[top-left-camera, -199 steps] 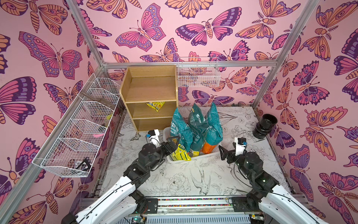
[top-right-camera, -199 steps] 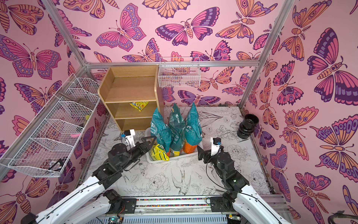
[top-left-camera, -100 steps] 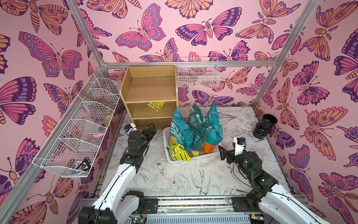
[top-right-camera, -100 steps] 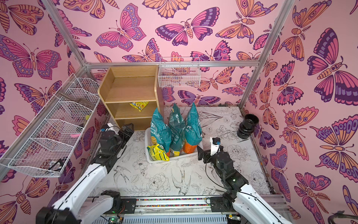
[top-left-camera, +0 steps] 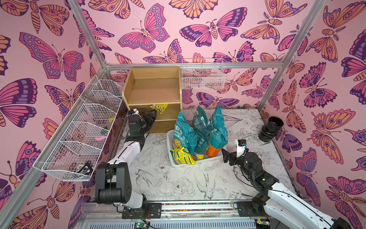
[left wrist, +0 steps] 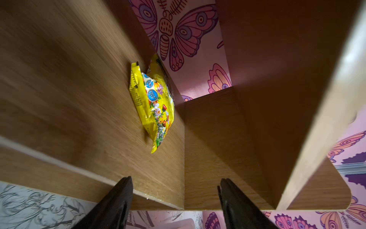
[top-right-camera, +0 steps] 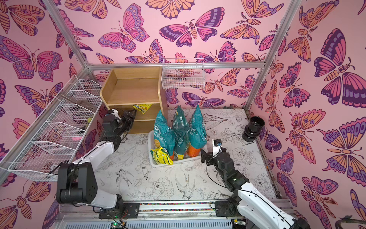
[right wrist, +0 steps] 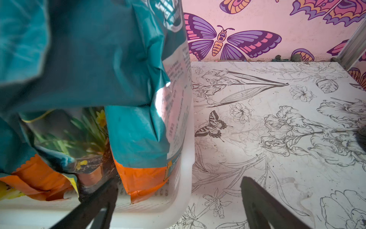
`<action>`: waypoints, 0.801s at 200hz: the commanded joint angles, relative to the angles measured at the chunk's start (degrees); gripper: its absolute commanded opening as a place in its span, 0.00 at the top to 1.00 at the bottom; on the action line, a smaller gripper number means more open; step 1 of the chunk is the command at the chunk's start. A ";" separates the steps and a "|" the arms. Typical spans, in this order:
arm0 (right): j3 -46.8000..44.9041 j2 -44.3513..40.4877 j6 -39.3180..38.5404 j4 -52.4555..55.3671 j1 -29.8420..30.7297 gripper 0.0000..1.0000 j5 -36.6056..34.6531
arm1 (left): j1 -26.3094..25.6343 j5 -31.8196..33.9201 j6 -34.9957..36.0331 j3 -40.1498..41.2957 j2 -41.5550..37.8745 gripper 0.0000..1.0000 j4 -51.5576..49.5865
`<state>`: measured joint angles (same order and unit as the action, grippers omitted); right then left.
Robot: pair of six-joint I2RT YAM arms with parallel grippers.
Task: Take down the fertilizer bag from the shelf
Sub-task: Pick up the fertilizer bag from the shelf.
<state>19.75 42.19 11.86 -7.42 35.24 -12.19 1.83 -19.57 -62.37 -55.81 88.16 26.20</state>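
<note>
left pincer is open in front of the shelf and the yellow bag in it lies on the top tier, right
No: the yellow bag lies on the middle tier of the shelf, not the top one, as a top view shows. The left pincer is open in front of the shelf.

White arms (top-left-camera: pixel 130 148) carry black joints (top-left-camera: pixel 112 182), cables (top-left-camera: pixel 235 168) and hands (top-left-camera: pixel 152 115).

In a top view, a small yellow fertilizer bag (top-left-camera: pixel 159 108) is being kept on the middle tier of the wooden shelf (top-left-camera: pixel 154 91), over by the right side panel. The left gripper (top-left-camera: pixel 152 117) is being held right at that tier's front, close to the bag. The right gripper (top-left-camera: pixel 225 156) is being parked just beside the white bin (top-left-camera: pixel 168 136), where three teal bags (top-left-camera: pixel 200 128) and another yellow bag (top-left-camera: pixel 182 157) are being stored.
</note>
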 commanded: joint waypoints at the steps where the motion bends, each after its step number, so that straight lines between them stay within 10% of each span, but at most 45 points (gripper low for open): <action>1: 2.67 0.12 -1.10 -1.28 0.09 0.01 -0.75 | -0.36 -2.29 -1.04 -3.66 4.28 0.11 1.15; 160: 0.91 -4.31 -1.19 -1.11 0.09 0.01 -2.38 | -4.88 4.32 4.19 -24.49 19.30 0.18 -22.11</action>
<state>20.10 38.61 11.51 -8.19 35.24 -13.67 -2.90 -16.19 -59.70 -77.91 104.40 10.09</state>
